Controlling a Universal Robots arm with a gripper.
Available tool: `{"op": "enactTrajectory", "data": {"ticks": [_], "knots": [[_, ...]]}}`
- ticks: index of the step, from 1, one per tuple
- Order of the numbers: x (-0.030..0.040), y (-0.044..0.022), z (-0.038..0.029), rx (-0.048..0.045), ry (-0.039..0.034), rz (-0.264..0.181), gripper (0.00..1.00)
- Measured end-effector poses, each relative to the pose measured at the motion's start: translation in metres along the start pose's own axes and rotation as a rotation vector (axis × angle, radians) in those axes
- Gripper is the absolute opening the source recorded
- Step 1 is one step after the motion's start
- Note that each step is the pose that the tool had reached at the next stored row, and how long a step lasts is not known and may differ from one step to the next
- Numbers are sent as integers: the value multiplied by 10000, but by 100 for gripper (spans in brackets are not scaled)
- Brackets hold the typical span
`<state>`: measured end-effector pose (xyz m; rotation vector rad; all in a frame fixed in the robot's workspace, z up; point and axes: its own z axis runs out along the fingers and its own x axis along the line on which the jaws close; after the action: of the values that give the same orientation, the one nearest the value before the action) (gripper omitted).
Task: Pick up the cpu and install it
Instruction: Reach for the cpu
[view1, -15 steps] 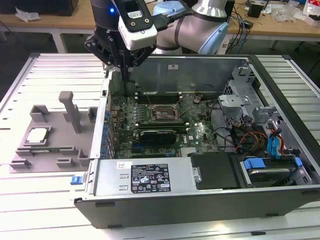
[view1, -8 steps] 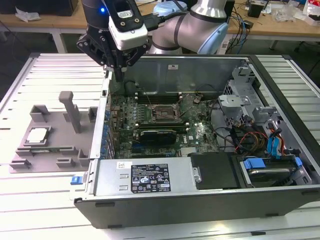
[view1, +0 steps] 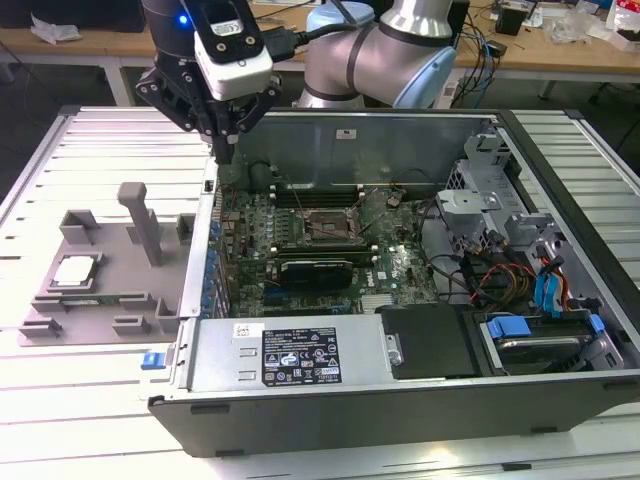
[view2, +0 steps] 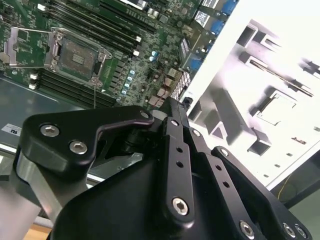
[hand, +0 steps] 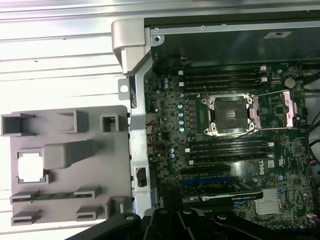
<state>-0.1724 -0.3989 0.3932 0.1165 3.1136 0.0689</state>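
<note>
The cpu (view1: 75, 270) is a small pale square chip lying flat in a recess of the grey tray (view1: 110, 300), at the exterior view's left, outside the computer case. It also shows as a bright square in both wrist views (hand: 30, 167) (view2: 275, 107). The open socket (view1: 325, 228) with its metal bracket lifted sits mid-motherboard (hand: 229, 115) (view2: 77, 55). My gripper (view1: 224, 150) hangs above the case's back corner, between tray and socket, well above both. Its black fingers (view2: 172, 130) meet at the tip, shut with nothing in them.
The tray carries a tall grey post (view1: 140, 215) and several raised blocks. Inside the case are memory slots, a long black card (view1: 315, 270), a power supply (view1: 290, 355) and drive bays with cables (view1: 520, 290). The case's wall (view1: 195, 270) stands between tray and motherboard.
</note>
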Motion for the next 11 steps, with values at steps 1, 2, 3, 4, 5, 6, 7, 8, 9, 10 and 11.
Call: {"op": "enactTrajectory", "data": {"ticks": [1, 2, 3, 4, 5, 6, 7, 8, 9, 10, 11], "knots": [[13, -1, 0, 0, 1, 0, 11], [38, -3, -1, 0, 1, 1, 11], [57, -4, -2, 1, 1, 1, 11], [87, -6, -3, 0, 0, 1, 11], [108, -8, -3, 0, 1, 0, 11], [128, -9, -4, 0, 1, 0, 11], [165, -12, -5, 1, 1, 0, 11], [187, -14, -5, 0, 1, 0, 11], [205, -15, -6, 0, 1, 0, 11], [236, -17, -7, 0, 1, 1, 11], [249, -18, -7, 0, 0, 1, 11]]}}
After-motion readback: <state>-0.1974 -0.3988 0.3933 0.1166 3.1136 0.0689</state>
